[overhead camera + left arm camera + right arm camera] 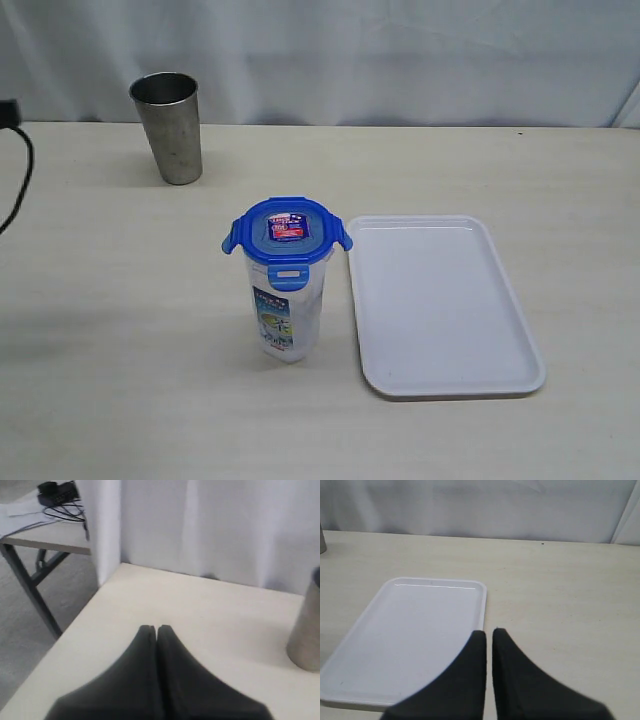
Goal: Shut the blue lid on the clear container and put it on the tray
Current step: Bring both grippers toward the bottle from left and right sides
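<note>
Container [285, 310] stands upright on worktop [120, 350] just beside tray [440, 310], at its long edge, not on it. Lid [287, 232] sits on container w/ side flaps sticking out. Steel cup [168, 125] is well apart from tray, past container. L end effector [156, 628]: tips together, empty, over bare worktop. R end effector [488, 632]: tips nearly touching, empty, by tray's long edge.

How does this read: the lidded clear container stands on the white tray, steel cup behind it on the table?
Wrong in one respect: the clear container, blue lid on top, stands on the table beside the tray, not on it, as the exterior view shows. The steel cup is behind it on the table.
</note>
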Robot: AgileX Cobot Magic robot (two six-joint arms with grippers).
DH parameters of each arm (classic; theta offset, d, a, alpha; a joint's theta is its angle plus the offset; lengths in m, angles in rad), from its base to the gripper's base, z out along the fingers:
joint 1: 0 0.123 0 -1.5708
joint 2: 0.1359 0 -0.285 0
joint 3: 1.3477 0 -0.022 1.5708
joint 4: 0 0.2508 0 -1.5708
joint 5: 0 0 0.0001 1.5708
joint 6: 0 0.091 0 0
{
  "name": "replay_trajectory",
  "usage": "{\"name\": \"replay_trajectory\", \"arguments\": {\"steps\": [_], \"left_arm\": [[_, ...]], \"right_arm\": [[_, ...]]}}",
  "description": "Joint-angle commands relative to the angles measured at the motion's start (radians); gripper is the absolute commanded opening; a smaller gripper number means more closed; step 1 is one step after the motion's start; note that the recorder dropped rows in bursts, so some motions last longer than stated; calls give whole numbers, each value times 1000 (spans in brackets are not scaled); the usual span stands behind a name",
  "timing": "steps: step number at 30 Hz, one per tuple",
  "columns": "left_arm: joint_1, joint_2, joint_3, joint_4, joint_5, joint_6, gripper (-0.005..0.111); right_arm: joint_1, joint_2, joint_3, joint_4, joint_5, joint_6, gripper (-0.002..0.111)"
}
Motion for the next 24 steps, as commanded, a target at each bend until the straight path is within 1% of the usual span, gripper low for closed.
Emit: {"name": "replay_trajectory", "arguments": {"steps": [1, 3, 6, 7, 8, 9, 10, 11, 12, 13, 14, 15, 16, 17, 18, 19, 21, 23, 24], "left_arm": [[3, 33, -76, 2, -202, 167, 0], [3, 18, -123, 2, -313, 249, 0], [3, 21, -255, -3, -845, 582, 0], [3, 29, -272, -119, -952, 702, 0], [5, 41, -267, -430, -1111, 996, 0], [17, 46, -235, -618, -1248, 1163, 0], [33, 50, -195, -714, -1404, 1258, 0], [58, 50, -149, -733, -1561, 1302, 0], [82, 50, -116, -730, -1638, 1310, 0], [122, 50, -69, -710, -1704, 1310, 0], [177, 50, -17, -650, -1773, 1310, 0], [210, 50, 11, -599, -1779, 1312, 0], [267, 50, 58, -503, -1779, 1326, 0], [292, 50, 78, -465, -1779, 1335, 0], [330, 59, 111, -434, -1779, 1340, 0], [343, 67, 126, -421, -1779, 1347, 0], [356, 87, 153, -364, -1779, 1368, 0], [354, 107, 160, -292, -1779, 1362, 0], [354, 112, 160, -283, -1779, 1357, 0]], "right_arm": [[-6, -4, 4, -20, -35, 0, 5], [-6, -4, 4, -20, -41, 0, 5], [-6, -4, 4, -16, -41, 0, 5], [-6, -4, 4, -16, -41, 0, 5], [-6, -4, 4, -16, -41, 0, 5], [-6, -4, 4, -16, -41, 0, 5], [-6, -4, 4, -16, -41, 0, 5], [-6, -4, 4, -16, -41, 0, 5], [-6, -4, 4, -16, -41, 0, 5], [-6, -4, 4, -16, -41, 0, 5], [-6, -4, 4, -13, -35, 0, 5], [-6, -4, 4, -13, -26, 0, 5], [-6, -4, 4, -16, -10, 0, 5], [-6, -4, 4, -16, -7, 0, 5], [-6, -4, 4, -16, -7, 0, 5], [-6, -4, 4, -16, -7, 0, 5], [-6, -4, 4, -121, -40, 0, 5], [-6, -4, 4, -296, -136, 0, 5], [-6, -4, 4, -311, -182, 0, 5]]}}
